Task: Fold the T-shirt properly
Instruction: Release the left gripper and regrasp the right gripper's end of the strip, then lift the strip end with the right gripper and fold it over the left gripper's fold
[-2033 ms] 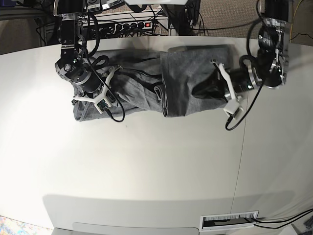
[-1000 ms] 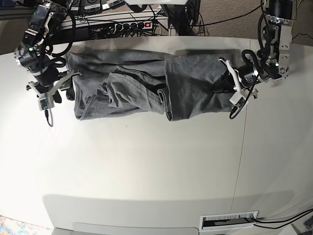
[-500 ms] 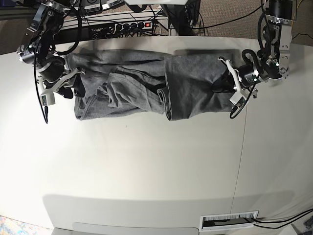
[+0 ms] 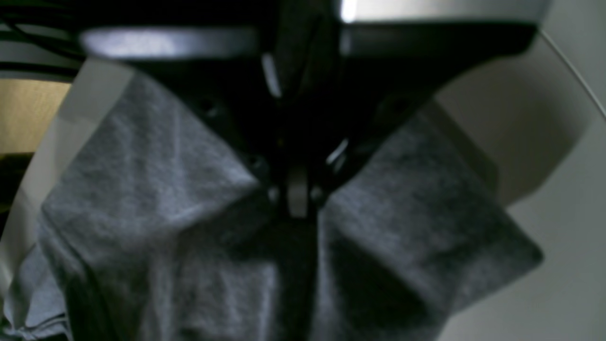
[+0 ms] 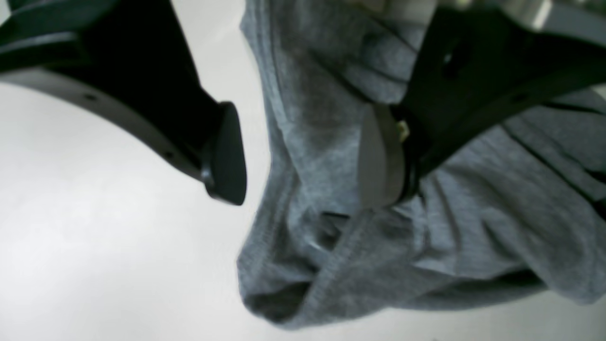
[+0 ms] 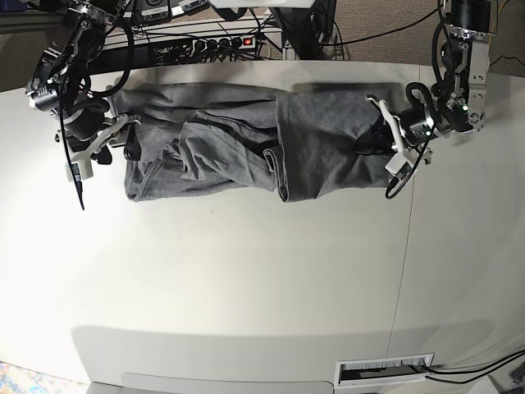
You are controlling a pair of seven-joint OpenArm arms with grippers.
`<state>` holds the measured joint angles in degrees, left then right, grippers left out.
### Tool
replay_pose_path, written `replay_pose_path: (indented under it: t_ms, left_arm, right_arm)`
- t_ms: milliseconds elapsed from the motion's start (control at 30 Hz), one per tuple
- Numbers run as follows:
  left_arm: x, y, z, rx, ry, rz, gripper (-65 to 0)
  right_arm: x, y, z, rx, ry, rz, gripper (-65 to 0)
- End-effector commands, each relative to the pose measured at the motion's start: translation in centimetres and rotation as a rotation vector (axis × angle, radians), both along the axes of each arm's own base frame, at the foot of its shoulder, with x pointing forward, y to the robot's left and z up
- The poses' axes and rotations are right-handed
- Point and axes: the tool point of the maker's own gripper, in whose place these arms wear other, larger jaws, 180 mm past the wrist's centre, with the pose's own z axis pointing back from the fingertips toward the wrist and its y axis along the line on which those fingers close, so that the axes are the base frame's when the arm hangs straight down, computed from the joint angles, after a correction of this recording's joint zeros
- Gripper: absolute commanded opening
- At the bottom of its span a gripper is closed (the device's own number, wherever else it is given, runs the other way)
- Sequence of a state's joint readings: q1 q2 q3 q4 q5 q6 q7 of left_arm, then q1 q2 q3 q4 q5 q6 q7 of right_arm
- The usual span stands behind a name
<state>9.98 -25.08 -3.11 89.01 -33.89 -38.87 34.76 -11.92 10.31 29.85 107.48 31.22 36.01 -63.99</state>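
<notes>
T-shirt [image 6: 246,148] bunched across upper frame on table [image 6: 246,287] | left gripper [image 6: 379,141] pinched on its right edge | right gripper [image 5: 303,156] jaws wide, straddling left edge | step: regrasp | next: close on hem, spread flat

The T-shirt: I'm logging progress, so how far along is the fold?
Done: the T-shirt lies in a long band across the table, one end lapped over. In hand: the left gripper is shut on that end; the right gripper is open over the other edge. Left: the bunched end needs smoothing and folding.
</notes>
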Motion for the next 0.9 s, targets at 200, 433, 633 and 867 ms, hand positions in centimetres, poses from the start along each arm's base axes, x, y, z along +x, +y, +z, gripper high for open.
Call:
replay_pose_path:
  t_ms: [200, 433, 633, 867]
  left_arm:
    - [-1.1, 0.9, -1.3, 0.074, 0.045, -0.023, -65.0]
    - [-1.1, 0.9, -1.3, 0.073, 0.044, -0.023, -65.0]
    - [-0.8, 0.7, -0.9, 0.057, 0.025, -0.016, -65.0]
    - [-0.8, 0.7, -1.0, 0.058, 0.026, -0.016, -65.0]
  right_arm:
    - [1.5, -0.3, -0.7, 0.103, -0.032, -0.031, -26.3]
    - [2.3, 0.0, -3.3, 0.213, 0.057, -0.052, -26.3]
    - [0.7, 1.7, -6.3, 0.319, 0.204, -0.03, -26.3]
    - [-0.5, 4.4, -7.3, 0.343, 0.299, 0.064, -26.4]
